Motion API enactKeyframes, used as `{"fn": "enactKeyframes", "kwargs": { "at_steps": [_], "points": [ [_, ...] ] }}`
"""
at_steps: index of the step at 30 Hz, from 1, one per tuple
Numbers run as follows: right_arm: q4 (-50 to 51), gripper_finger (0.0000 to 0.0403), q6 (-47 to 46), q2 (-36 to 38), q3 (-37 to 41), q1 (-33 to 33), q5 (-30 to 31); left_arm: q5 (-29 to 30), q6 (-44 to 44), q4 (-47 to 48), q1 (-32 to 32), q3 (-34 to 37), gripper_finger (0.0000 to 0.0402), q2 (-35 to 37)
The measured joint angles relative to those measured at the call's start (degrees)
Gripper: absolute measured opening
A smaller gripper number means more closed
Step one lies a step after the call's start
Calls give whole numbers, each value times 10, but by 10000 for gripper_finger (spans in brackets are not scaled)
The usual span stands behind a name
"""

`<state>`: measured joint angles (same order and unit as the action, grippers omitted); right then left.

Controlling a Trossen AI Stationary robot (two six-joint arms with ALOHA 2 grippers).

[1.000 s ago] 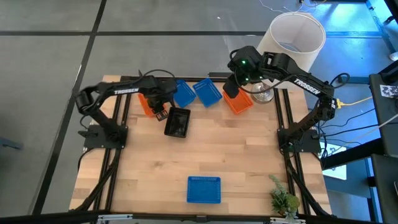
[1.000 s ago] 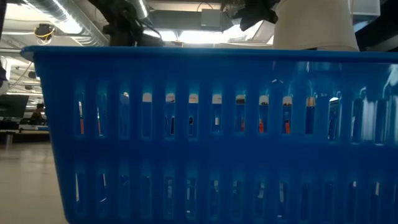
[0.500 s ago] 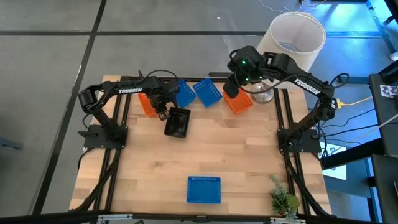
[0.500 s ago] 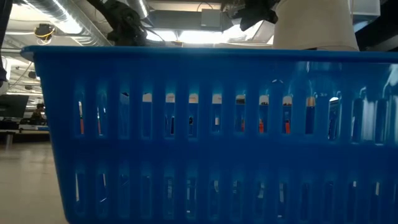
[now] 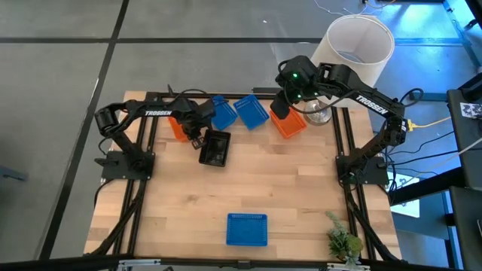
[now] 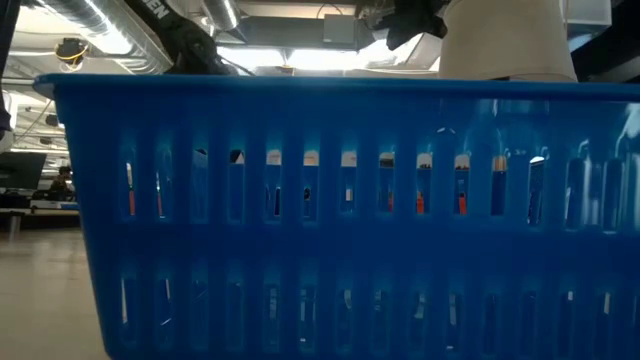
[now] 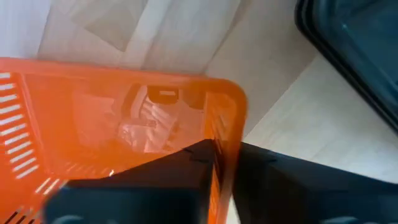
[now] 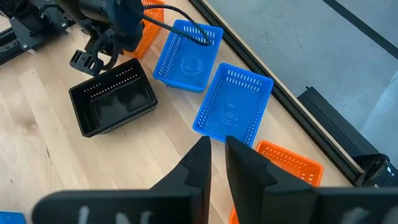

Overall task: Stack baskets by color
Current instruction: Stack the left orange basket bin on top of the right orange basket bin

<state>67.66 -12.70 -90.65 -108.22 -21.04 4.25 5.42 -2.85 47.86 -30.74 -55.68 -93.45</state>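
My left gripper [image 5: 193, 128] [image 7: 217, 152] points down at an orange basket [image 5: 177, 124] on the table's far left and is shut on its wall. A black basket [image 5: 215, 147] rests on its base just right of it. Two blue baskets [image 5: 223, 113] [image 5: 251, 111] sit side by side along the far edge. A third blue basket [image 5: 247, 229] sits near the front edge and fills the low view [image 6: 320, 220]. My right gripper [image 5: 282, 102] [image 8: 218, 144] hangs high above another orange basket [image 5: 290, 124] [image 8: 289, 162], its fingers nearly together with nothing between them. My left gripper pinches the orange basket's wall [image 7: 221, 165] on the side toward the black basket, close to a corner [image 7: 236, 102]. One finger [image 7: 155, 183] is inside the basket and one [image 7: 280, 186] outside. The fingers come from above, pointing down. The basket sits on the table.
A large white lampshade [image 5: 360, 45] stands beyond the table's far right corner, with a clear glass object [image 5: 316, 114] next to it. A small green plant [image 5: 343, 241] sits at the near right corner. Bare wood lies across the table's middle.
My left gripper has gone down onto the orange basket at the far left. The baskets lie where they were.
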Motion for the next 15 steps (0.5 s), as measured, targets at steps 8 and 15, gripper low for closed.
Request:
{"fn": "enactKeyframes", "kwargs": {
  "at_steps": [8, 15],
  "points": [
    [8, 48, 32, 15, 1, 0, 12, 27, -11, 80, 3, -77, 1, 30],
    [20, 48, 59, 57, 1, 0, 22, 24, 3, 107, 37, -196, 0, 83]
  ]
}}
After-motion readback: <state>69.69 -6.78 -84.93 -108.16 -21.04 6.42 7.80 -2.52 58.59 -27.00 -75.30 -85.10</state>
